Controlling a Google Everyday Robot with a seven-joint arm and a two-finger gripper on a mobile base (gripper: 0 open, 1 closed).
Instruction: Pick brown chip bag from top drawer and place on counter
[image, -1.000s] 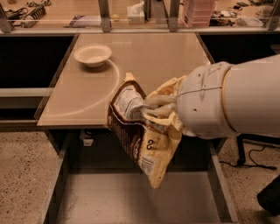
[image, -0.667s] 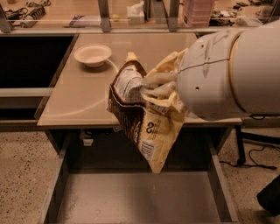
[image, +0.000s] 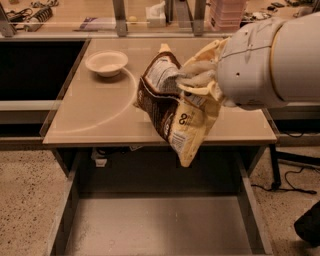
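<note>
Gripper (image: 197, 80): in the camera view we see it at mid-right, ahead of the bulky white arm (image: 270, 60), its fingers pressed onto the upper part of the brown chip bag (image: 172, 112) and pinching the crumpled foil.
Bag position: it hangs in the air, clear of the top drawer (image: 160, 225). Its upper end is over the counter (image: 100, 110), and its cream-yellow lower end droops past the counter's front edge, above the open drawer.
Risk, grip: we judge the hold shallow, a pinch on slick, crinkly film with most of the bag dangling below. A quick move could let the film slide out, and the bag would drop back into the drawer.
Risk, edge: if we lower from this spot, the drooping end may catch on the counter's front edge and fold or pull the bag free.
Risk, early release: let go here, and the bag straddles the edge and could tip off.
Risk, bowl (image: 106, 62): it sits well apart at the back left, and only a long sweep leftward would reach it.
Margin: we would want the bag fully over the beige top before opening.
</note>
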